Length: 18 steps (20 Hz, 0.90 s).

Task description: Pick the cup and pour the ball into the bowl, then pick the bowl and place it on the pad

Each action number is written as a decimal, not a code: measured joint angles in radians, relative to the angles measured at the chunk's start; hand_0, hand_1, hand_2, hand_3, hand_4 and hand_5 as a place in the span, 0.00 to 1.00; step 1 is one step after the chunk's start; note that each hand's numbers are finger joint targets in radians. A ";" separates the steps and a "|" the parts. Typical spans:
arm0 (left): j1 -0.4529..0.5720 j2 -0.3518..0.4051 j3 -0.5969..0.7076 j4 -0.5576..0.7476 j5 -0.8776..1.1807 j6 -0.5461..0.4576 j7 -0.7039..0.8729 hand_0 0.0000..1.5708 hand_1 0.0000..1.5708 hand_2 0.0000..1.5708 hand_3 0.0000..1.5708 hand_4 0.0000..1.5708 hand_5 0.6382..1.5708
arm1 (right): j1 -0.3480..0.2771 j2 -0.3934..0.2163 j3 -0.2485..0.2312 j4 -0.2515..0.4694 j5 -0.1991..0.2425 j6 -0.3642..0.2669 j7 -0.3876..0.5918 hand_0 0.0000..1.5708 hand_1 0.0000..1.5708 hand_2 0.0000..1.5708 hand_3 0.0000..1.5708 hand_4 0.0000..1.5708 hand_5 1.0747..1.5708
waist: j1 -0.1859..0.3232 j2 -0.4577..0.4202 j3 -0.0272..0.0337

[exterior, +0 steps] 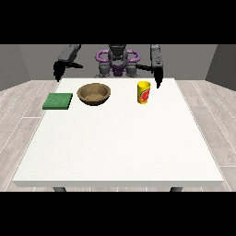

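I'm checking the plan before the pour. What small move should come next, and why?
Probably bring the hand at the view's right down and in beside the yellow cup. It hangs just beyond the cup's far right side without touching it, and the cup stands upright, right of the brown bowl, so nothing is held yet.

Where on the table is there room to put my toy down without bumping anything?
The whole near half of the white table, in front of the green pad, brown bowl and yellow cup, is bare. There is also a gap between bowl and cup. The far edge is crowded: those three things sit in a row there.
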 measured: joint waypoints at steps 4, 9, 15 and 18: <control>-0.053 -0.020 0.019 0.113 -0.008 0.030 -0.080 0.00 0.00 0.00 0.00 0.00 0.68 | -0.028 -0.021 -0.020 0.057 -0.011 0.025 -0.039 0.00 0.00 0.00 0.00 0.00 0.98 | -0.012 0.026 0.0005; -0.098 -0.032 0.040 0.250 -0.015 0.050 -0.194 0.00 0.00 0.00 0.00 0.00 0.65 | -0.055 -0.055 -0.040 0.102 -0.021 0.057 -0.066 0.00 0.00 0.00 0.00 0.00 0.98 | -0.024 0.052 0.0003; -0.154 -0.007 0.077 0.388 -0.012 0.066 -0.263 0.82 0.82 1.00 1.00 0.50 0.95 | -0.064 -0.084 -0.059 0.158 -0.035 0.097 -0.104 0.00 0.00 0.00 0.00 0.00 0.98 | -0.035 0.060 0.0004; -0.147 0.015 0.058 0.406 -0.108 0.206 -0.285 0.83 0.83 1.00 1.00 0.52 0.94 | -0.079 -0.100 -0.067 0.164 -0.049 0.120 -0.104 0.00 0.00 0.00 0.00 0.00 0.98 | -0.061 0.079 0.0008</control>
